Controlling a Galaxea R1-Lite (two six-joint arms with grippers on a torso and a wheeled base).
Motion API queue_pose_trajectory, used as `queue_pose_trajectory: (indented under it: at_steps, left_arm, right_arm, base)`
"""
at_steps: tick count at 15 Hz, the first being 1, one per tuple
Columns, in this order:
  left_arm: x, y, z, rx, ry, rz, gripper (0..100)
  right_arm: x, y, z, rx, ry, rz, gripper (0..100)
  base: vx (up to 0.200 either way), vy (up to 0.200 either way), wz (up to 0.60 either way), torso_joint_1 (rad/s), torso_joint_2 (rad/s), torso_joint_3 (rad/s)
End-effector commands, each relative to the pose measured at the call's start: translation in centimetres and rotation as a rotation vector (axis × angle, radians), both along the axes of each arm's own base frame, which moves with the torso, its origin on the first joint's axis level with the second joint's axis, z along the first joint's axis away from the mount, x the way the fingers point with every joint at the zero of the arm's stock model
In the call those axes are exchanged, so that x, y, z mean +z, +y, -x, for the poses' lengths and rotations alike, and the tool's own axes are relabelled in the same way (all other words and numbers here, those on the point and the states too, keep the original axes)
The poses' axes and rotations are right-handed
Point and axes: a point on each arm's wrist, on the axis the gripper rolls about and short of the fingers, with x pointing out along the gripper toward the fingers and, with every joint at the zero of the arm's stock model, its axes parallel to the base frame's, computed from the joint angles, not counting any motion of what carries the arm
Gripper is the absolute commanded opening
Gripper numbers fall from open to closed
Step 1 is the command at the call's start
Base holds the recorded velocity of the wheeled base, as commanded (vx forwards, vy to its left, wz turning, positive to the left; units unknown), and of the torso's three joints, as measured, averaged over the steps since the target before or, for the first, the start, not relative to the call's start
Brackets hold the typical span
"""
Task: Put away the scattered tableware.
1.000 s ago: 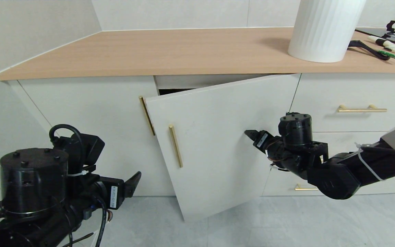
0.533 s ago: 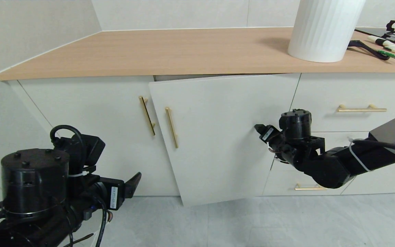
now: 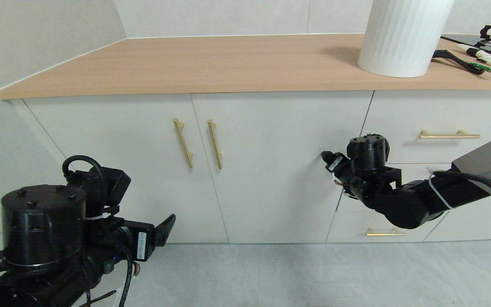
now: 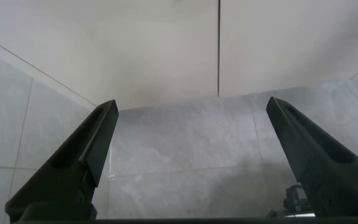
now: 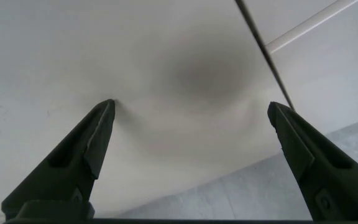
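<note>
Your right tool (image 5: pixel 191 112) has its fingers spread wide and holds nothing; the tips are up against the flat face of the shut cabinet door (image 3: pixel 271 170), near that door's edge beside the drawers. The door's gold handle (image 3: pixel 215 144) is well off toward the left arm. Your left tool (image 4: pixel 191 112) is also wide open and empty, held low and pointing at the grey floor (image 4: pixel 185 162) in front of the cabinet base. The tableware lies well apart from both tools, on the tabletop (image 3: pixel 211 64) at its far right: a black utensil (image 3: pixel 458 59) and a pale-handled piece (image 3: pixel 490 60), just beside a white ribbed canister (image 3: pixel 403 38).
</note>
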Motion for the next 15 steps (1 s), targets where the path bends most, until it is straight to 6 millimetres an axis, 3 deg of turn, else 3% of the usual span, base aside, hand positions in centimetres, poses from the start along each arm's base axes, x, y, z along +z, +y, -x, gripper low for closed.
queue_pose_trajectory:
  at_steps: [1,7,10,11,14,15]
  left_arm:
    - [0.0,0.0,0.0,-0.001,0.000,0.001,100]
    - [0.0,0.0,0.0,-0.001,0.000,0.001,100]
    - [0.1,0.0,0.0,-0.001,-0.006,0.008,100]
    - [0.2,0.0,0.0,0.000,-0.010,0.012,100]
    - [1.1,0.5,0.6,0.011,-0.050,0.045,100]
    - [1.7,1.2,0.9,0.031,-0.078,0.056,100]
  right_arm:
    - [0.0,-0.2,-0.1,-0.004,0.000,0.000,100]
    - [0.6,-0.4,0.3,0.002,-0.010,-0.005,100]
    - [1.9,-1.1,3.2,0.073,-0.004,0.001,100]
    - [3.3,-1.4,4.5,0.127,-0.023,-0.005,100]
    - [7.3,-3.9,9.5,0.170,-0.114,0.113,100]
    - [8.6,-5.2,12.2,0.174,-0.157,0.159,100]
  base:
    - [0.000,0.000,0.00,0.000,0.00,0.000]
    - [0.000,0.000,0.00,0.000,0.00,0.000]
    - [0.000,0.000,0.00,0.000,0.00,0.000]
    - [0.000,0.000,0.00,0.000,0.00,0.000]
    - [0.000,0.000,0.00,0.000,0.00,0.000]
    - [0.000,0.000,0.00,0.000,0.00,0.000]
